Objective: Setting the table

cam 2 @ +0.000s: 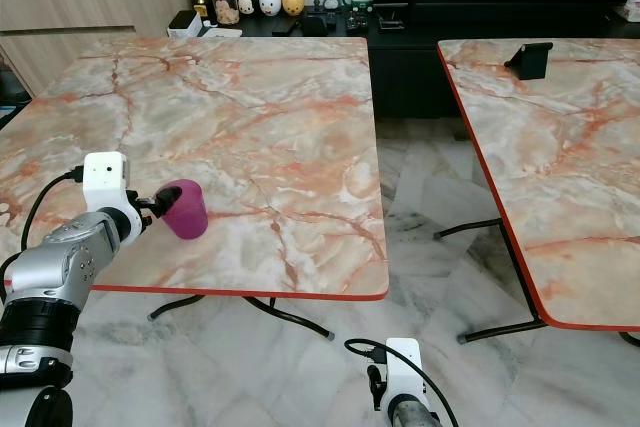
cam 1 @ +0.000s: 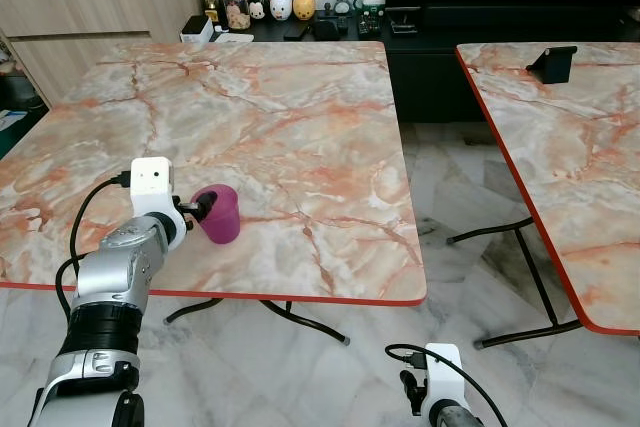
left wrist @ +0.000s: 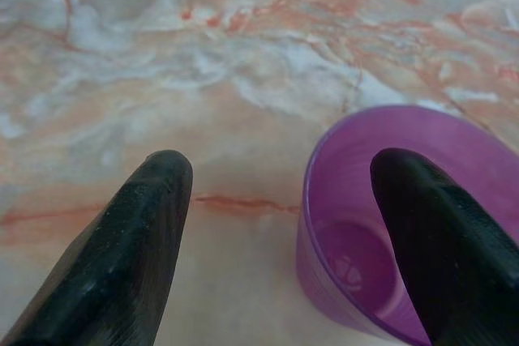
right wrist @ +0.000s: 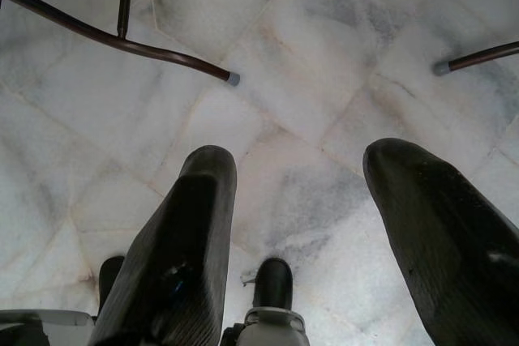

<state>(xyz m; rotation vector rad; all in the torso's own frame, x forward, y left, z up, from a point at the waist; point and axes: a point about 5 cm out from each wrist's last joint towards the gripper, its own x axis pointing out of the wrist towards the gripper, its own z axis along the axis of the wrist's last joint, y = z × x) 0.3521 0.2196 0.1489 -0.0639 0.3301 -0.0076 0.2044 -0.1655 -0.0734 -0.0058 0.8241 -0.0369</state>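
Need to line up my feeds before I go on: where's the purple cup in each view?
Left eye: purple cup near the table's front edge, at the left gripper.
Right eye: same spot, shifted left.
Left wrist: its open mouth, one finger inside.
Right wrist: floor and table legs, no cup.
Shared landmark: marble-patterned tabletop.

Magenta cup (cam 1: 220,214) on a peach-and-grey veined marble table (cam 1: 300,127) — red-edged — over white marble floor (cam 1: 450,277).

light: bright, even, soft shadows | eye views: sharp | wrist views: near fingers (left wrist: 130,257) soft-focused
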